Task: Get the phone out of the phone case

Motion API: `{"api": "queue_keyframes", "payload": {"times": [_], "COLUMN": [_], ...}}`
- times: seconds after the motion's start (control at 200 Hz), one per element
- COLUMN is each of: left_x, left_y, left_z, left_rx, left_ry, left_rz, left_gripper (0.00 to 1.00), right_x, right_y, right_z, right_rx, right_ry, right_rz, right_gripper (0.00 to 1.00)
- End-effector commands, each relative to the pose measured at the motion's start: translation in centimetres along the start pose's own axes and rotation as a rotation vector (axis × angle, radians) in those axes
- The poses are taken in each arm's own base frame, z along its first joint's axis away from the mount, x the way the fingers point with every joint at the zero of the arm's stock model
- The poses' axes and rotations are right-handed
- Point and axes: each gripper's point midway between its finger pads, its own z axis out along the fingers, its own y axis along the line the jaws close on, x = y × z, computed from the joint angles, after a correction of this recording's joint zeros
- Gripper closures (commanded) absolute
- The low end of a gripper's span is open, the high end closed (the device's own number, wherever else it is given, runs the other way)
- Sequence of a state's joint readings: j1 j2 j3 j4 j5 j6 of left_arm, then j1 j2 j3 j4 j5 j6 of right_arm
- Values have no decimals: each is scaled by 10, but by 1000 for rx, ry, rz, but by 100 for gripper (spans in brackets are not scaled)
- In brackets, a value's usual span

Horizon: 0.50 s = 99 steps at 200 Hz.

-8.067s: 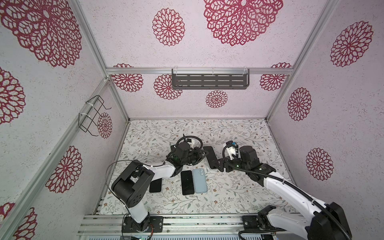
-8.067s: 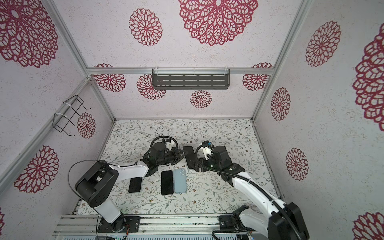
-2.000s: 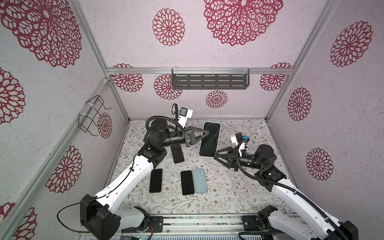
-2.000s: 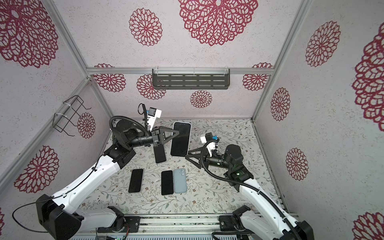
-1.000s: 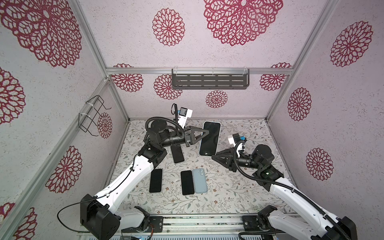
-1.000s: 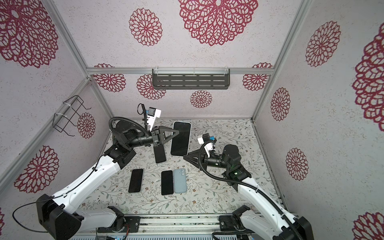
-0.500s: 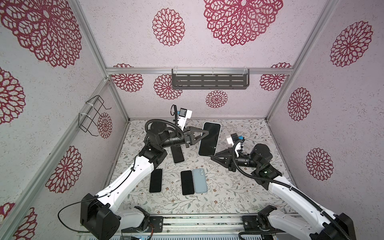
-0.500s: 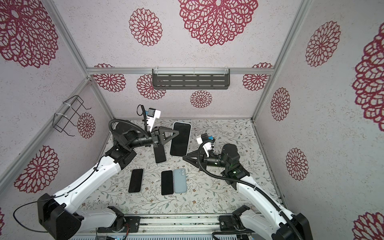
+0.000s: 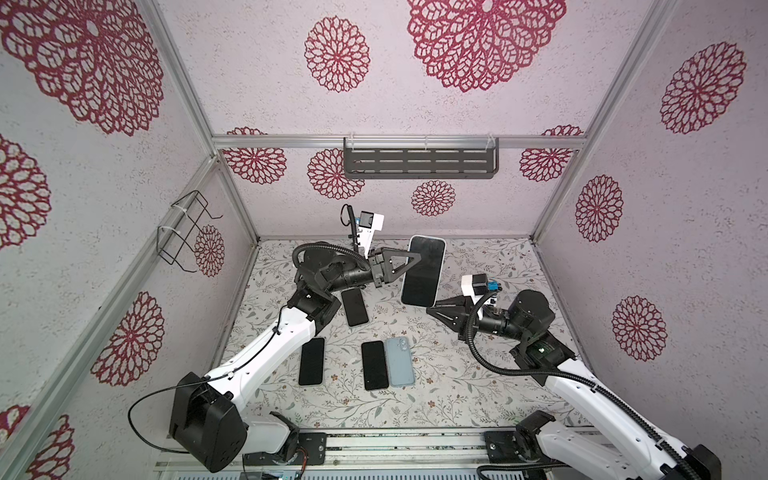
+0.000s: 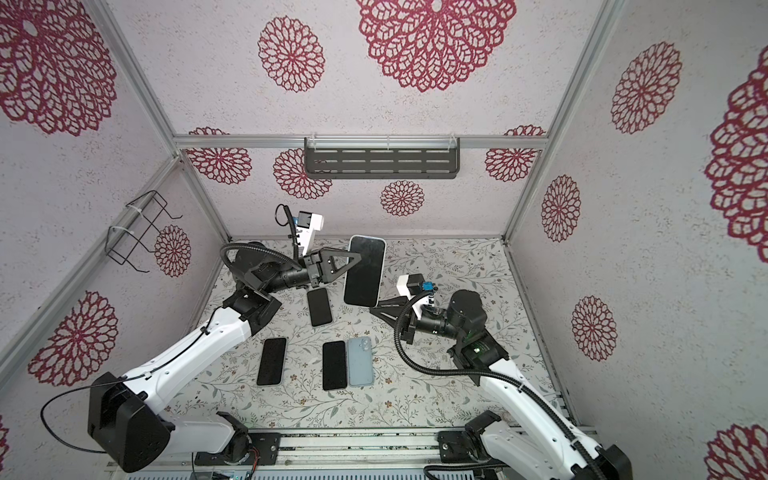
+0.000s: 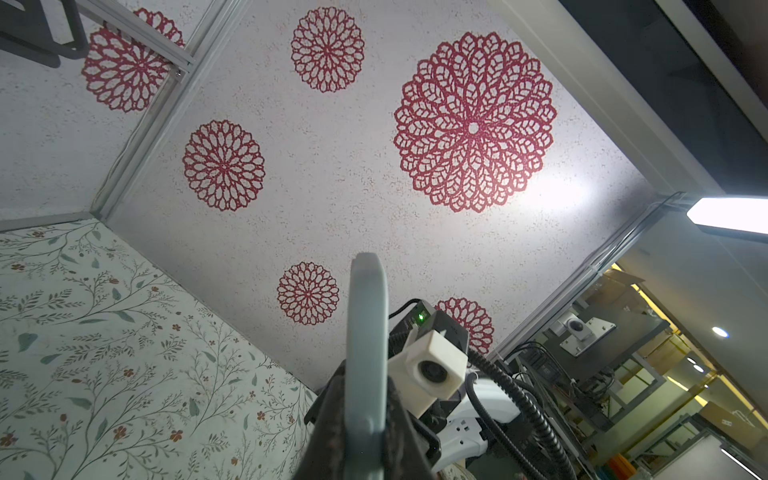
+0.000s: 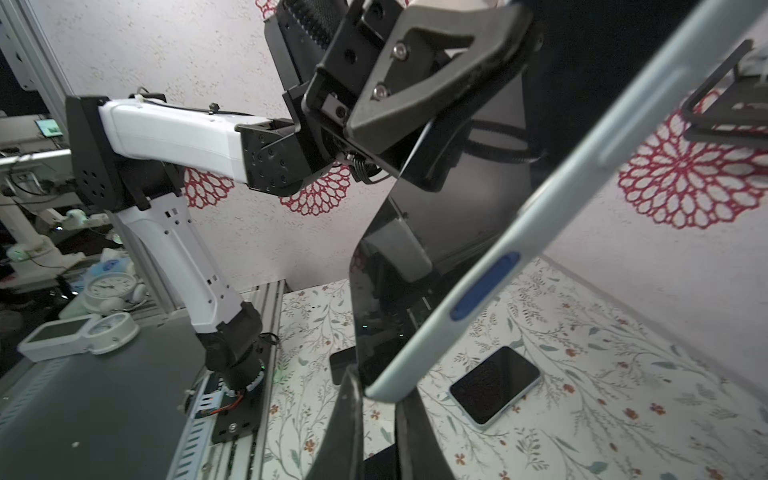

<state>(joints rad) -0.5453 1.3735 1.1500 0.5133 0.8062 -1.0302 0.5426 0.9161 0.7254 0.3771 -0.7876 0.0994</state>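
A desk (image 9: 478, 386) covered in a pale leaf-and-flower print sits boxed in by 3 white walls (image 9: 91, 174) stamped with red rosettes, with 1 metal rail (image 9: 395, 446) along its near edge. On the left wall hangs 1 black wire rack (image 9: 183, 232); on the back wall, 1 dark slotted shelf (image 9: 419, 163). Lying flat on the desk, from left, are 4 loose handsets: 3 dark and screen-up (image 9: 311, 361) (image 9: 354, 306) (image 9: 374, 365), and 1 pale blue handset (image 9: 400, 361) face down, touching its dark neighbour. Above them, near the back wall, the left claw (image 9: 406, 265) is clamped on the long left edge of the phone case (image 12: 540, 199), holding it upright in the air with the phone (image 9: 423, 270) seated inside, screen toward the top views. The right claw (image 9: 430, 308) is pinched narrow on the case's lower corner, seen between its fingers (image 12: 353, 415) in the right wrist view. Open printed surface lies along the back edge and across the right side of the desk, behind and beyond the right arm (image 9: 582, 386).
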Motion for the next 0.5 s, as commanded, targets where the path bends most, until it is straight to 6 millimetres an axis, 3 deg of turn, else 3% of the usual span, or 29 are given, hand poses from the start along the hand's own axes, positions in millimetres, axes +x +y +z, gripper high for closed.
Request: {"api": "queue_keyframes", "payload": {"times": [0.0,0.28,0.425,0.49], "left_x": [16,6,-7,-13], "left_y": [5,1,0,3], "left_z": [12,14,2,-2], "left_rx": [1,40,30,20], "left_ry": [25,-23,-104,-158], "left_rz": [-177,-242,-204,-206], "left_gripper": [100,100,100,100], "right_x": [-26,2,14,13], "right_y": [-25,-28,-21,-22], "right_z": [-7,-34,-52,-58], "right_rx": [191,324,344,359], "right_ry": [-94,-134,-200,-248], "right_rz": [-283,-214,-36,72], "right_gripper": [100,100,54,40]}}
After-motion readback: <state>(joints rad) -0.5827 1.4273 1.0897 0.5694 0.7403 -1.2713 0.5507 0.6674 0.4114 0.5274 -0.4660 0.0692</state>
